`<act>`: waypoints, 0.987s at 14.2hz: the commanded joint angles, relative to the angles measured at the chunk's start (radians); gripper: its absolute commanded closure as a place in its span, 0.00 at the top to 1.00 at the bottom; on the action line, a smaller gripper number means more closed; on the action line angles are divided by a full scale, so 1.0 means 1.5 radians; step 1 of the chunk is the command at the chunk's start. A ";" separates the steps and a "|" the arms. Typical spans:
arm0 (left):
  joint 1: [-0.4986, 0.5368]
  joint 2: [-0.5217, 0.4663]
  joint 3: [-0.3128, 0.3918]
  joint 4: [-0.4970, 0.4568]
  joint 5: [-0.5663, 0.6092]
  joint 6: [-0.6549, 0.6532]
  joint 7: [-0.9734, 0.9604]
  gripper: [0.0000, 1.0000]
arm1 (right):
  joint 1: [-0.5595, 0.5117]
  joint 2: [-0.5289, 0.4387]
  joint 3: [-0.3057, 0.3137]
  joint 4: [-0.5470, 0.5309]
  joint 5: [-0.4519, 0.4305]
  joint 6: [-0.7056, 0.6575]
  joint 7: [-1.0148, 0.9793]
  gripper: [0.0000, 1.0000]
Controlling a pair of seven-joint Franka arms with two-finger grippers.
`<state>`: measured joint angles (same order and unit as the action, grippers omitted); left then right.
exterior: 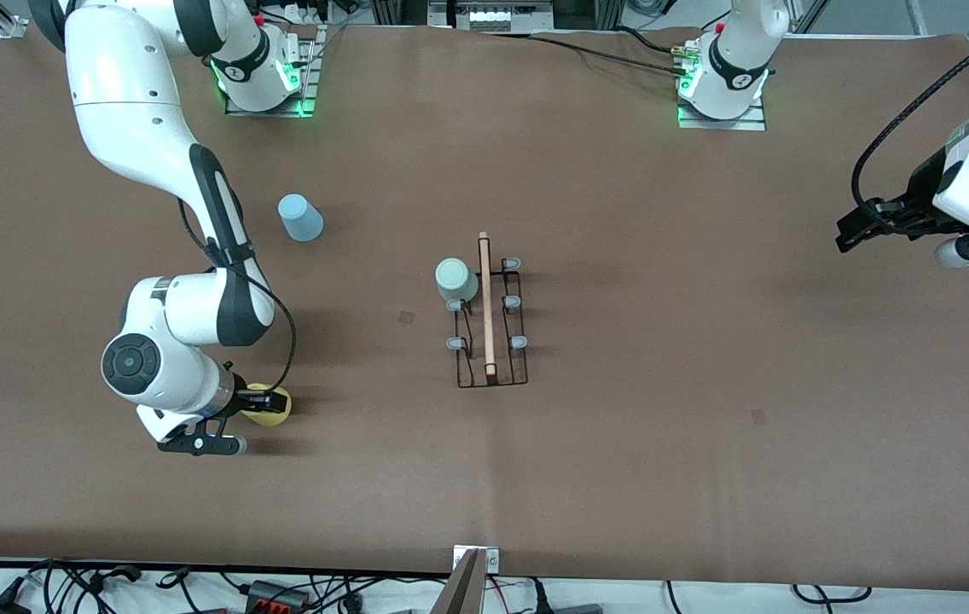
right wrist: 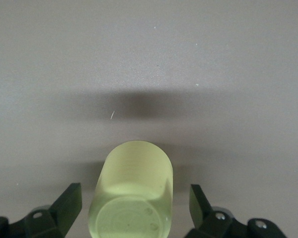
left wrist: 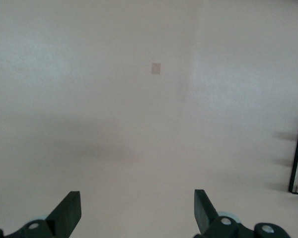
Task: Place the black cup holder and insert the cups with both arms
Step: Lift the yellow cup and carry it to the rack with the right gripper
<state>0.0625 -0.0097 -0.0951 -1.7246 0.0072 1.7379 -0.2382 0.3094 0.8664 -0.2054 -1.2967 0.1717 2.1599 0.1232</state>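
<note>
Brown tabletop, two arm bases along its top edge. Nearest the front camera: right hand, released, fingers either side of the yellow cup without touching. Mid-table: black cup holder, mint cup on one of its pegs. Farther: blue cup. Left hand released, waiting over the left arm's end.
</note>
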 commanded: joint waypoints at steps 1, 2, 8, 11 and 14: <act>-0.005 -0.003 0.002 0.001 0.018 0.023 -0.055 1.00 | -0.013 0.005 0.010 0.021 0.000 -0.031 -0.010 0.29; -0.005 -0.003 0.000 0.000 0.032 0.022 -0.055 1.00 | -0.013 0.001 0.011 0.027 0.001 -0.059 -0.010 0.16; -0.005 -0.003 0.000 0.002 0.032 0.016 -0.026 1.00 | 0.005 -0.034 0.012 0.205 0.001 -0.317 -0.001 0.12; -0.005 -0.003 0.005 0.002 0.031 0.016 -0.001 1.00 | 0.070 -0.058 0.012 0.206 0.003 -0.298 0.091 0.12; -0.005 -0.003 0.005 0.002 0.031 0.016 0.001 1.00 | 0.155 -0.059 0.014 0.207 0.015 -0.234 0.262 0.12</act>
<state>0.0620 -0.0094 -0.0943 -1.7247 0.0349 1.7631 -0.2591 0.4711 0.7687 -0.1789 -0.9914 0.1858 1.7555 0.3733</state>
